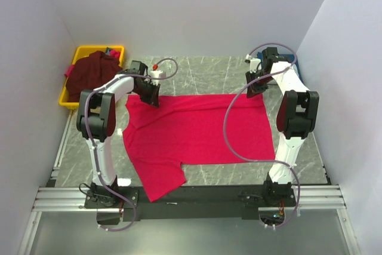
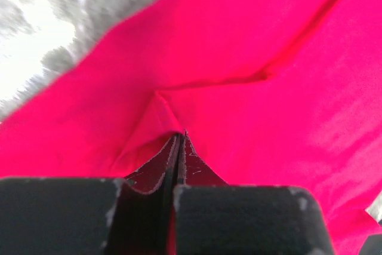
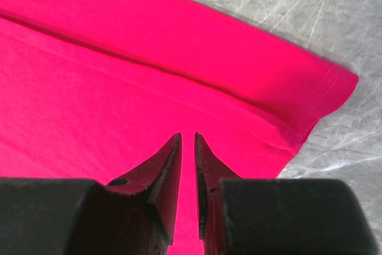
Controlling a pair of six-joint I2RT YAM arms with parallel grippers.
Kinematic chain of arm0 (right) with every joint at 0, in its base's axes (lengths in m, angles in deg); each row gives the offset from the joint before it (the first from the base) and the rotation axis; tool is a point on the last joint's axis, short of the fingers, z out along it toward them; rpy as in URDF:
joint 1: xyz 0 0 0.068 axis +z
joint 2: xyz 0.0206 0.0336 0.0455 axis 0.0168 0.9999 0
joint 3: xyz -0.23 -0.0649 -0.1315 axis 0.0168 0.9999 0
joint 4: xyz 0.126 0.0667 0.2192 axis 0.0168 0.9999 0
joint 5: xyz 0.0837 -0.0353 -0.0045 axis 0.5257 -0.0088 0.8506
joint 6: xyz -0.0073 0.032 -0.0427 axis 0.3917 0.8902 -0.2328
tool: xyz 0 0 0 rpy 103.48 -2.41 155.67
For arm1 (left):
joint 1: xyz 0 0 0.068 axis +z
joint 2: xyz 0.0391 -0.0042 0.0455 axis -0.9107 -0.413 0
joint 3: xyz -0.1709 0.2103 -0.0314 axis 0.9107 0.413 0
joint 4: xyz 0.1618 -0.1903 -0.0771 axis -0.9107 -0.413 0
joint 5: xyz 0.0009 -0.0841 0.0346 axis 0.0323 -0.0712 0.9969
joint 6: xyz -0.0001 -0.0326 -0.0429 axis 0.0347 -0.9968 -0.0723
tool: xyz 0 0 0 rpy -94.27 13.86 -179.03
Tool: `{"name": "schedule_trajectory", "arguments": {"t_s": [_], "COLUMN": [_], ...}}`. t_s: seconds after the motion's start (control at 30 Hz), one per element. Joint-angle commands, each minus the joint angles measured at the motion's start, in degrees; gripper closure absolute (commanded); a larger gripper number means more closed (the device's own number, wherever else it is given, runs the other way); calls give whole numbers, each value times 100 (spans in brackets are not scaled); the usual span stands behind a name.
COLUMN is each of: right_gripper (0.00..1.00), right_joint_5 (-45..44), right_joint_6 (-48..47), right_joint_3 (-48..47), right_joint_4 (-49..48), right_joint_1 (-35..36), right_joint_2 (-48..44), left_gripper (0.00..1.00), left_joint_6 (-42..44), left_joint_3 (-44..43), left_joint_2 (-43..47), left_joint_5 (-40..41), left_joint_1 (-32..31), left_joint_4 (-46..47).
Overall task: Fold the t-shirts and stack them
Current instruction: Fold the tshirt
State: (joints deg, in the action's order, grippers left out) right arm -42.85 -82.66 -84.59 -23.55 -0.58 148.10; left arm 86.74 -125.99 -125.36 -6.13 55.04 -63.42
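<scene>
Red t-shirt (image 1: 197, 129) laid flat for folding; cloth ridge pinched tight by left gripper (image 2: 181, 137); right gripper (image 3: 187, 137) narrowly parted over hem, grip cannot be told

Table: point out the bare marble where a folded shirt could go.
Free: the far strip of table between the red shirt and the back wall; the near-right patch between the shirt's near edge and the black rail. Crowded: the middle, under the shirt, and the far-left corner with the yellow bin.
</scene>
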Motion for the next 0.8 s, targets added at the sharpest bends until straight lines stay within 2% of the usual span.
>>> {"name": "schedule_trajectory", "arguments": {"t_s": [0.0, 0.5, 0.6, 0.63, 0.77], "right_gripper": [78, 79, 79, 79, 80], "right_joint_5": [41, -47, -3, 5, -3], "right_joint_6": [-86, -200, -226, -218, -235], "right_joint_3": [-121, -103, -68, -68, -6], "right_joint_4": [54, 54, 63, 80, 81], "right_joint_1": [-57, -215, -215, -215, -215], "right_joint_2": [-272, -202, -211, -220, -255], "left_gripper": [97, 99, 86, 74, 56], "left_joint_6": [128, 269, 84, 85, 85], "left_joint_3": [224, 1235, 1306, 1210, 123], "left_joint_2": [654, 1691, 1832, 1798, 1087], "left_joint_5": [-133, -133, 166, 236, -44], "left_joint_1": [-86, -499, -394, -350, 19], "left_joint_4": [30, -49, 320, 329, -39]}}
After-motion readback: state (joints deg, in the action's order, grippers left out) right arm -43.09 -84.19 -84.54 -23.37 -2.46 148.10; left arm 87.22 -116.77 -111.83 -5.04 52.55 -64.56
